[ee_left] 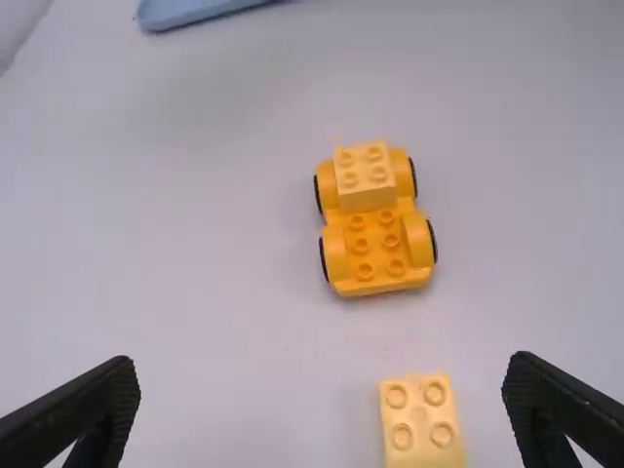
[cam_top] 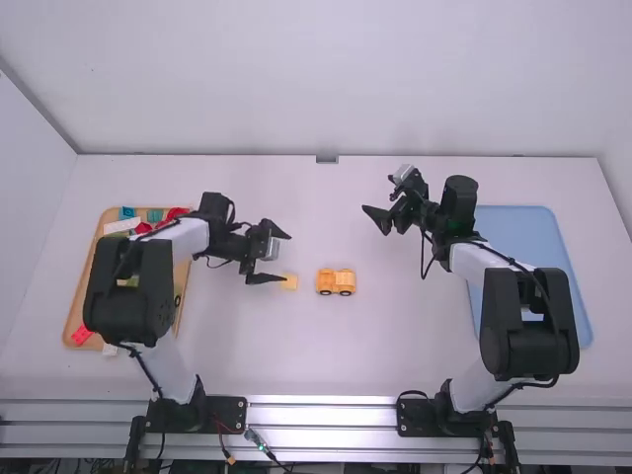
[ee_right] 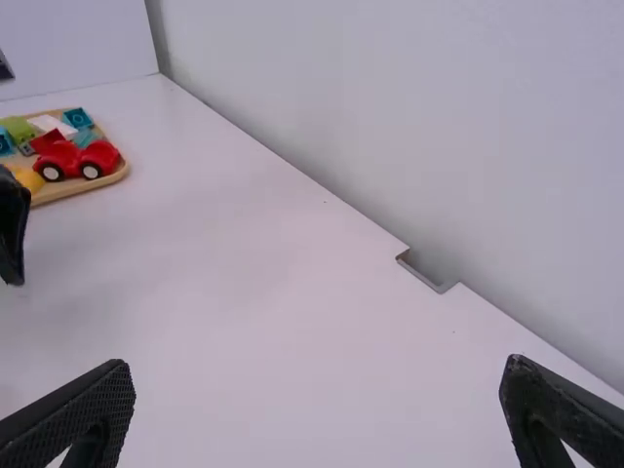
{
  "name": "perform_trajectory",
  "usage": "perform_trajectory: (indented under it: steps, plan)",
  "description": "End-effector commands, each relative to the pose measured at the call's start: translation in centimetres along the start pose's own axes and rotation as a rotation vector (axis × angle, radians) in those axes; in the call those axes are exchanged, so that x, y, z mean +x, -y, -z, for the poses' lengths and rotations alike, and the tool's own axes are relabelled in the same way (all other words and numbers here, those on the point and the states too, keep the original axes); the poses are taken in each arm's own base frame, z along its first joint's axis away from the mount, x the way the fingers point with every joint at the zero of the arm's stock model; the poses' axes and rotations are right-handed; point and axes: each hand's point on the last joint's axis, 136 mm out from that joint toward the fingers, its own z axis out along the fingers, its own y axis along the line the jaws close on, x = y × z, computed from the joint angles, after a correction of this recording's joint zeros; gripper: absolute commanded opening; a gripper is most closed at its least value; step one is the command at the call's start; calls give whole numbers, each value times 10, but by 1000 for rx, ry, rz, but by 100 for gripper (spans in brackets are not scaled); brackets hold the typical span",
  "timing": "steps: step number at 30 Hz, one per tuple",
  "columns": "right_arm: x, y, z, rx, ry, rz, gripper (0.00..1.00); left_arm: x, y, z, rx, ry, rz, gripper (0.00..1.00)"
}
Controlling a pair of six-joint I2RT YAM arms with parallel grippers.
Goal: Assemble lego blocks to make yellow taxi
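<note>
An orange-yellow car base (cam_top: pixel 336 282) with dark wheels stands near the table's middle; in the left wrist view a pale yellow block sits on one end of the car base (ee_left: pixel 375 263), its other studs bare. My left gripper (cam_top: pixel 278 257) is open, close beside a loose light yellow block (cam_top: pixel 288 281) on the table. In the left wrist view this loose block (ee_left: pixel 419 419) lies between the spread fingers of the left gripper (ee_left: pixel 322 400), untouched. Farther right, the right gripper (cam_top: pixel 381 205) is open above the table; its own view shows the right gripper (ee_right: pixel 317 400) holding nothing.
A wooden tray (cam_top: pixel 83 306) of mixed blocks lies at the left, partly under the left arm. It holds a red car (ee_right: pixel 76 158). At the right, a blue tray (cam_top: pixel 523 229) lies partly under the right arm.
</note>
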Motion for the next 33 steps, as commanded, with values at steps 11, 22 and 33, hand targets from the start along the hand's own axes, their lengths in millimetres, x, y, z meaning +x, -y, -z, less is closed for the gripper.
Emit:
perform_trajectory:
  steps: [11,22,33]
  plan:
    - [-20,-6,-3,-17,32,36,99,47,33,-25,11,-4,193,88]
    - [-17,-11,-5,-31,19,22,99,70,36,-38,61,12,256,41]
    - [-17,-11,-5,-31,21,46,99,67,37,-37,71,18,175,13]
